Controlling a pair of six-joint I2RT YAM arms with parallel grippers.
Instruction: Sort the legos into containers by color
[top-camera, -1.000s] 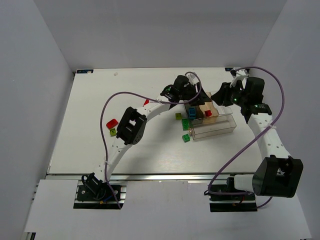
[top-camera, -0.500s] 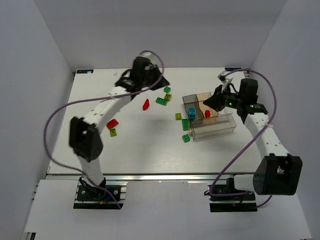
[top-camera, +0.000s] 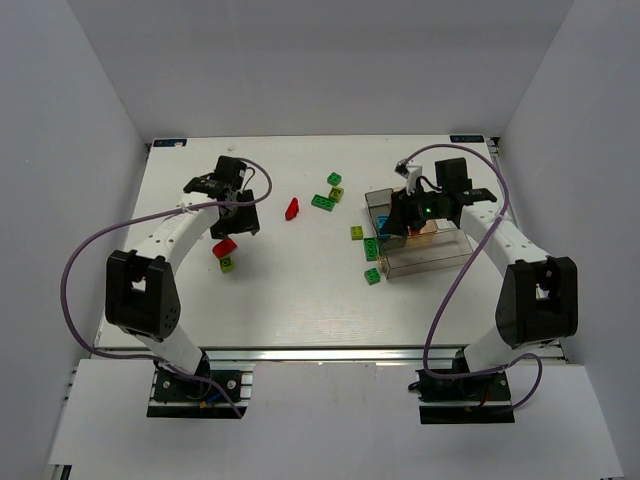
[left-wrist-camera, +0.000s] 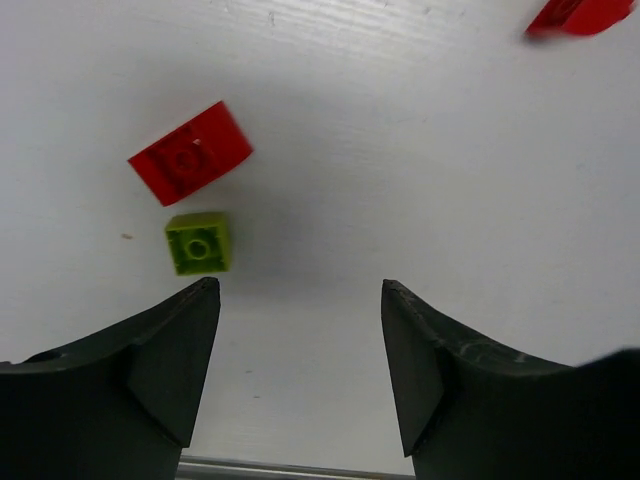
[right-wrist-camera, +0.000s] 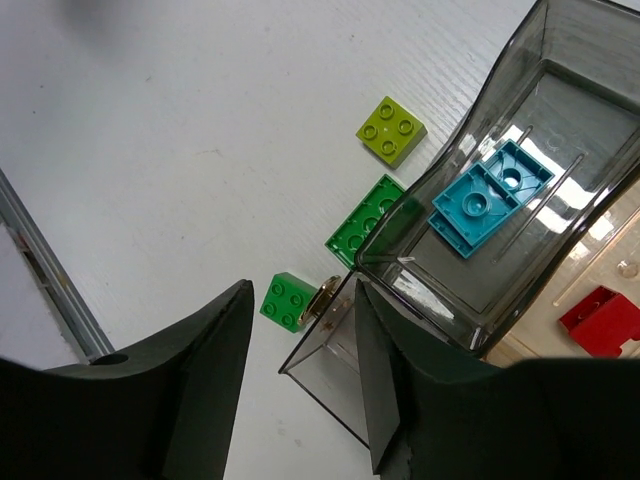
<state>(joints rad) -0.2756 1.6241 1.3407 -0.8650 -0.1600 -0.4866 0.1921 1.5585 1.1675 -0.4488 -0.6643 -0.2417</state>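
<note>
My left gripper (top-camera: 236, 216) is open and empty, just above a red brick (top-camera: 224, 247) and a yellow-green brick (top-camera: 228, 264). In the left wrist view both the red brick (left-wrist-camera: 190, 152) and the yellow-green brick (left-wrist-camera: 198, 242) lie ahead of my left gripper (left-wrist-camera: 300, 292), toward its left finger. My right gripper (top-camera: 393, 228) is open and empty over the left end of the clear container (top-camera: 440, 258). In the right wrist view my right gripper (right-wrist-camera: 300, 300) hovers above a small green brick (right-wrist-camera: 285, 300) and the container's corner (right-wrist-camera: 340, 370). Blue bricks (right-wrist-camera: 490, 195) lie in the smoky compartment, and a red brick (right-wrist-camera: 600, 320) in the tan one.
Loose bricks lie on the table: a red one (top-camera: 292, 208), a green one (top-camera: 321, 202), green (top-camera: 334, 179) and yellow-green (top-camera: 336, 194) ones behind, and a yellow-green one (top-camera: 357, 233), a long green one (top-camera: 372, 249) and a small green one (top-camera: 372, 276) left of the container.
My left arm has swung from the container to the back, then down to the left over the red and yellow-green bricks. My right gripper has moved left over the container's left end.
</note>
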